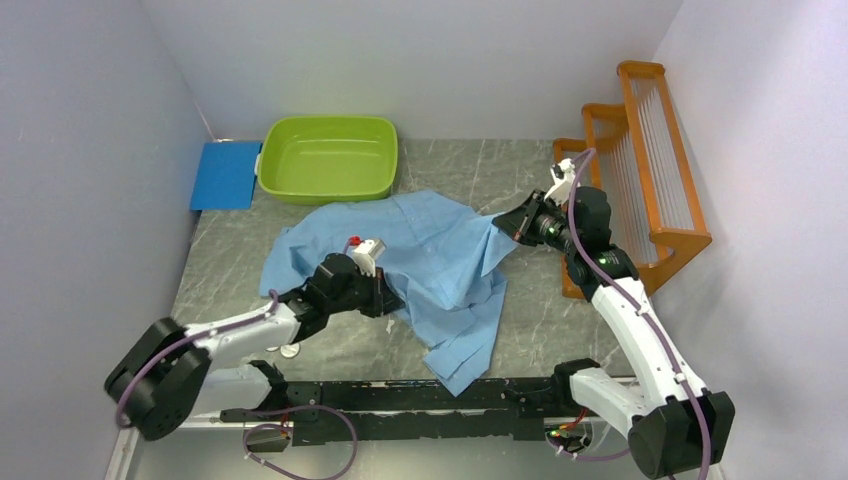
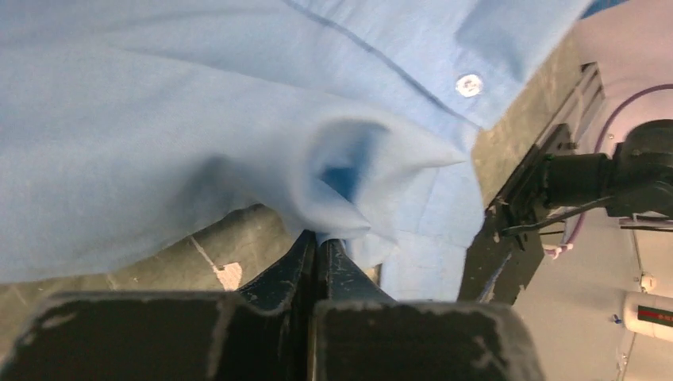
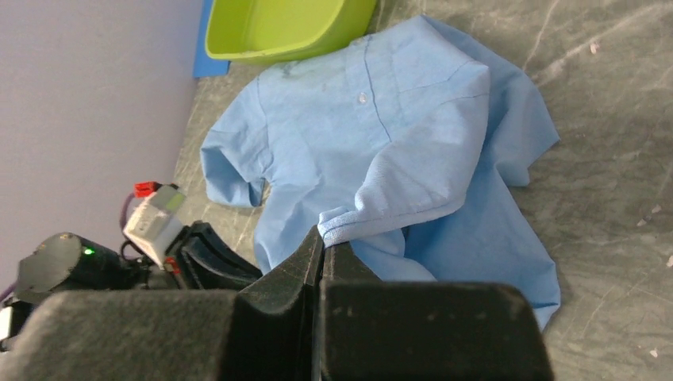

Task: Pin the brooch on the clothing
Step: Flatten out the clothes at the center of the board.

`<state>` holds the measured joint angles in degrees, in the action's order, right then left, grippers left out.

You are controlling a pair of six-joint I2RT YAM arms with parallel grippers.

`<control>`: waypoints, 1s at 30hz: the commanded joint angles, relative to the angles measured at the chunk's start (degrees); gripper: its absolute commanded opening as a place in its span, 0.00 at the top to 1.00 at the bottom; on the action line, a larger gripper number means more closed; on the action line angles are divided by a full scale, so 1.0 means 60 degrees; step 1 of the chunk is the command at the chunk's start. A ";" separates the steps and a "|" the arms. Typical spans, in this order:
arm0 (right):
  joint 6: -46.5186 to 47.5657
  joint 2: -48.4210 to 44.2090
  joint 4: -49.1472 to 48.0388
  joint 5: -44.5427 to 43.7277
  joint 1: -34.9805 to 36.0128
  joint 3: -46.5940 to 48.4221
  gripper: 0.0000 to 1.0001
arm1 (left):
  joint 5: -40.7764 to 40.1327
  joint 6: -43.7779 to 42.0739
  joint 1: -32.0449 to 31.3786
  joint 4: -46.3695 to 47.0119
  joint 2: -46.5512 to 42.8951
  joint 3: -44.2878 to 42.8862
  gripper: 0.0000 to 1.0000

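Both arms are on the shirt (image 1: 440,245), rumpled in the middle of the tabletop, one tail trailing toward the near edge. The left gripper (image 2: 318,242) has its fingers pressed together on a raised fold, and the right gripper (image 3: 321,238) nips a hemmed edge on the right-hand side. Flattening step, I'd judge. A small pale disc (image 1: 290,350) near the near edge might be the brooch, I can't tell. Next: pull gently apart, then fetch it.

In the top view the shirt (image 1: 430,250) lies mid-frame on the worktop (image 1: 540,330). The tub (image 1: 328,158) sits just above it, with a flat pad (image 1: 226,174) to the tub's left. A rack (image 1: 650,170) stands at the right edge. The left gripper (image 1: 393,300) touches the shirt's lower-left part, and the right gripper (image 1: 502,224) touches its right edge.
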<state>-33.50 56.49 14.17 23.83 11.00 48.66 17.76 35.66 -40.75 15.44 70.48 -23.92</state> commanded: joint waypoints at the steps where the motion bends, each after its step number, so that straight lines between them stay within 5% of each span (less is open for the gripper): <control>1: 0.0360 -0.0583 -0.0060 0.0373 -0.0032 0.0933 1.00 | -0.0339 -0.0129 -0.0033 -0.1005 -0.1748 -0.0926 0.97; 9: 0.0150 -0.1491 -0.0133 0.0446 -0.0033 0.2585 1.00 | -0.1589 -0.1021 -0.0034 -0.5847 -0.4093 -0.4677 0.97; 16: -0.0639 -0.2115 -0.0832 0.0248 -0.0032 0.4544 1.00 | -0.2917 -0.1410 -0.0034 -0.9319 -0.3702 -0.9752 0.97; 23: -0.1141 -0.2730 -0.1359 0.0570 -0.0040 0.6043 1.00 | -0.1280 -0.1268 -0.0034 -0.9086 -0.3395 -1.2826 0.97; 27: -0.0840 -0.3220 -0.1118 0.0031 -0.0032 0.6428 1.00 | -0.0585 -0.1144 -0.0030 -0.8596 -0.3444 -1.3369 0.97; 30: -0.0663 -0.3461 -0.1040 -0.0454 -0.0036 0.6214 1.00 | -0.1284 -0.1344 -0.0030 -0.8531 -0.3524 -1.3244 0.97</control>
<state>-38.54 36.58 8.86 25.26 10.96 86.11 10.61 28.18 -40.80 -37.12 49.10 -103.37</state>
